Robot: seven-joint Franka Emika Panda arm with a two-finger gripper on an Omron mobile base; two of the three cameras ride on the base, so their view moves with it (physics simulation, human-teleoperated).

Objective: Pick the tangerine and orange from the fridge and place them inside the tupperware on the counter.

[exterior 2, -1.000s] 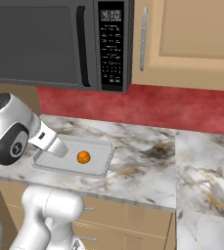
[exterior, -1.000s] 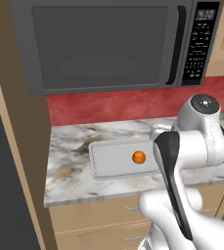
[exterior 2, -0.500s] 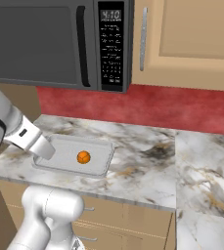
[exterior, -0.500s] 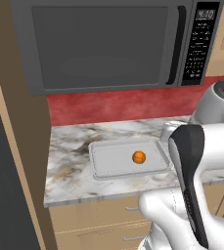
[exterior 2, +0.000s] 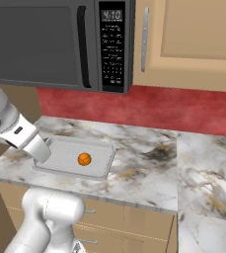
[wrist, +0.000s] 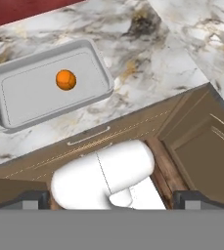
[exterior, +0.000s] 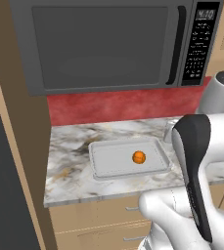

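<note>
With one small orange fruit (exterior: 139, 157) lying inside the tupperware (exterior: 103, 168), right of its middle, I read the first delivery as done and the second fetch as the step in hand. From these views I cannot say whether that fruit is the tangerine or the orange. The tupperware sits on the counter (exterior: 69, 188) below the microwave (exterior: 108, 44), with the red backsplash (exterior 2: 183, 106) behind it.

On my hand camera the fingers (wrist: 111, 200) show as two dark tips far apart at the bottom of the picture, spread about as wide as they go, and nothing is between them. They are above the front of the counter, looking down at the tupperware (wrist: 15, 105), the fruit (wrist: 65, 79) and the tan cabinet drawers (wrist: 94, 141) under the edge. In the right base view the forearm crosses the near left corner of the tupperware (exterior 2: 102, 160).

A dark grey panel along the left edge of the left base view is probably the fridge (exterior: 6, 195), but I cannot see its shelves from here.

Next I would swing the arm left and likely drive the base round until the fridge interior is in view, find the remaining fruit, and approach with the fingers wide. Round fruit may roll, so I would centre it before closing.
</note>
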